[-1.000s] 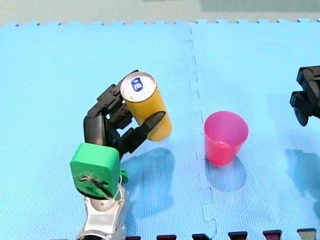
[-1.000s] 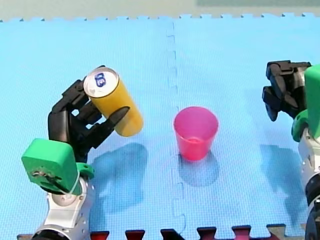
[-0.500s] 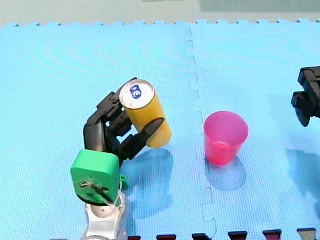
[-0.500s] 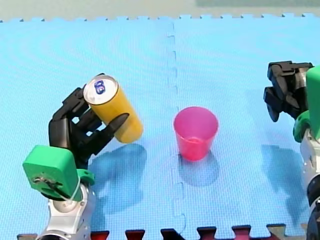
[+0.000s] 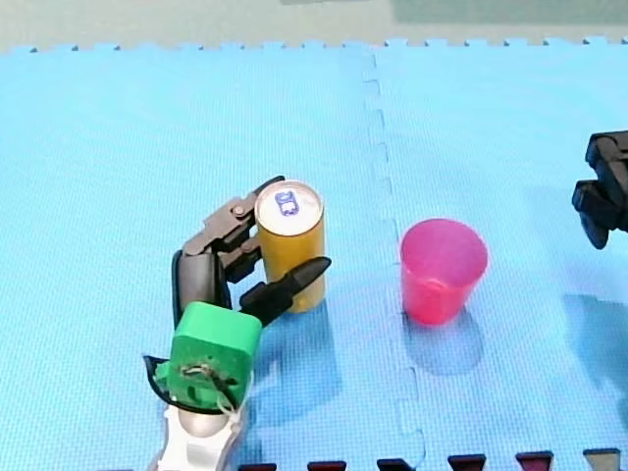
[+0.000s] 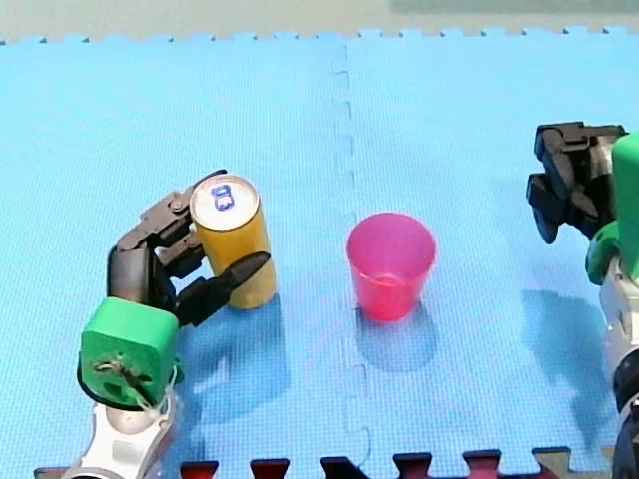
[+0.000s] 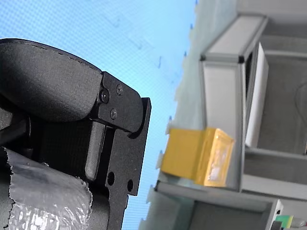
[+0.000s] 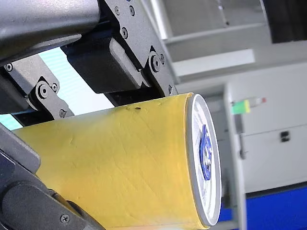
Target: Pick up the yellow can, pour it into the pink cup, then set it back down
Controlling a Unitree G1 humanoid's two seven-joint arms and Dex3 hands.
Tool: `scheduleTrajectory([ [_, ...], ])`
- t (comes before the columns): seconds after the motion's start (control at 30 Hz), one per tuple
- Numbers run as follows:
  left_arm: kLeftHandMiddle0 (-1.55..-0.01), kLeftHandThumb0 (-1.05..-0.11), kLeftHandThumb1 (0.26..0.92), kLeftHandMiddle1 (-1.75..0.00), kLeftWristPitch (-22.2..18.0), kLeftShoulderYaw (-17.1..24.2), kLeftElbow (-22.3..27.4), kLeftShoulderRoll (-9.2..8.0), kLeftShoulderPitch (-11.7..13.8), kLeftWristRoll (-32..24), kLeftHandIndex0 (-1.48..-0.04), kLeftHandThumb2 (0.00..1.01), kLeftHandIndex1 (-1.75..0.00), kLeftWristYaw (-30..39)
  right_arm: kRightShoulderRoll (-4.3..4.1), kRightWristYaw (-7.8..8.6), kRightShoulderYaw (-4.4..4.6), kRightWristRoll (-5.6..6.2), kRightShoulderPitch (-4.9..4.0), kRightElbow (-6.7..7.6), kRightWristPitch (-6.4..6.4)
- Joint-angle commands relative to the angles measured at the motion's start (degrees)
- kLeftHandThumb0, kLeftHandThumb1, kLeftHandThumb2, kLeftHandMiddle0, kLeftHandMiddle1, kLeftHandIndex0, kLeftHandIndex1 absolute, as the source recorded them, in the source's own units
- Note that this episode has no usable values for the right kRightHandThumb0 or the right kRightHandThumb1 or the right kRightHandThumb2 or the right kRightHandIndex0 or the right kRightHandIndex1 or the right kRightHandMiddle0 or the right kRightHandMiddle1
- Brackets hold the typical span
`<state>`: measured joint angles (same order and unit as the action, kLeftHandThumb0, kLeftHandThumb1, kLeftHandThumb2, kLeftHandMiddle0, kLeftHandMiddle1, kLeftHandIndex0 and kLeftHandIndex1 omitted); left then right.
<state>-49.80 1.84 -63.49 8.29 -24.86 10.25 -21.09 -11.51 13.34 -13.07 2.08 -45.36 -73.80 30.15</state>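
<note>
Can point(image 5: 290, 253) righted in left robot hand point(image 5: 228, 267); right robot hand point(image 6: 567, 190) aside.

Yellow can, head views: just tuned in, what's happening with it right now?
The robot's left hand has its fingers wrapped around the yellow can, which is upright low over the blue foam mat, left of the pink cup and clear of it. Whether the can's base touches the mat is hard to tell. The pink cup stands upright with nothing touching it. The right hand is at the mat's right side, holding nothing.
</note>
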Motion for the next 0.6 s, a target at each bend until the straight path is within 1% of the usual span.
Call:
scheduleTrajectory([
  [0.0, -1.30, -0.370, 0.785, 0.00, 0.3, -0.8, -0.1, -0.70, 0.1, 1.2, -1.19, 0.00, 0.00, -1.5, -0.22, -0.03, -0.21, 0.30, 0.13, 0.10, 0.25],
  [0.17, -1.32, -0.371, 0.787, -0.01, 1.7, -3.4, 0.0, -2.33, 0.5, 6.3, -1.20, 0.00, 0.00, -7.1, -0.31, -0.09, -0.24, 0.26, 0.07, 0.10, 0.20],
  [0.33, -1.31, -0.370, 0.790, 0.00, 3.4, -5.4, 0.6, -3.50, 0.7, 8.8, -1.20, 0.00, 0.00, -9.9, -0.35, -0.30, -0.12, 0.07, -0.03, 0.08, 0.22],
  [0.47, -1.31, -0.370, 0.794, 0.00, 3.5, -5.8, 0.7, -3.61, 1.0, 8.7, -1.20, 0.00, 0.00, -10.1, -0.45, -0.40, -0.04, -0.02, -0.13, 0.08, 0.18],
  [0.57, -1.31, -0.369, 0.797, 0.00, 2.5, -5.2, 0.3, -2.98, 1.3, 6.3, -1.20, 0.00, 0.00, -7.6, -0.52, -0.52, 0.00, -0.04, -0.12, 0.08, 0.20],
])
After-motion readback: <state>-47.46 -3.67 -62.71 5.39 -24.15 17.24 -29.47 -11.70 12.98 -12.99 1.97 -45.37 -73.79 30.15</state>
